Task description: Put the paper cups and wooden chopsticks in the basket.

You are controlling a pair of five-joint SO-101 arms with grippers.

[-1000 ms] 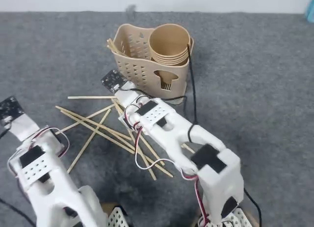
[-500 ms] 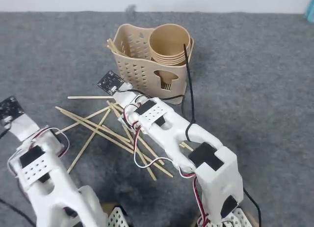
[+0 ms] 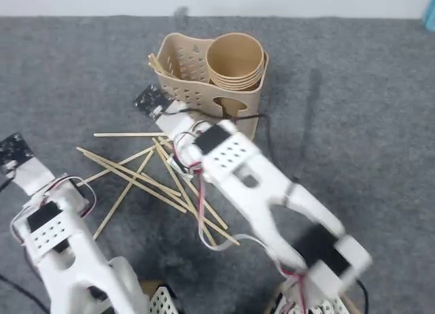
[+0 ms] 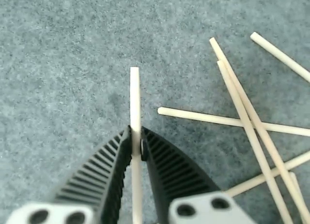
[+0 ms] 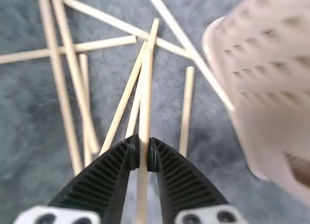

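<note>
A tan perforated basket (image 3: 178, 56) stands at the back of the grey carpet with a stack of paper cups (image 3: 234, 56) inside it. A few chopstick ends (image 3: 155, 62) poke out at its left corner. Several wooden chopsticks (image 3: 136, 178) lie crossed on the carpet in front of it. My right gripper (image 5: 143, 149) is shut on one chopstick (image 5: 145, 88), low over the pile and beside the basket wall (image 5: 271, 78). My left gripper (image 4: 136, 136) is shut on another chopstick (image 4: 134, 93) at the left of the pile.
The right arm (image 3: 231, 158) reaches across the pile towards the basket's front left corner. The left arm (image 3: 47, 225) stands at the lower left. Open carpet (image 3: 353, 124) lies right of the basket.
The right arm has risen and swung, and its wrist has shifted up and left towards the basket's corner. The left arm has not moved.
</note>
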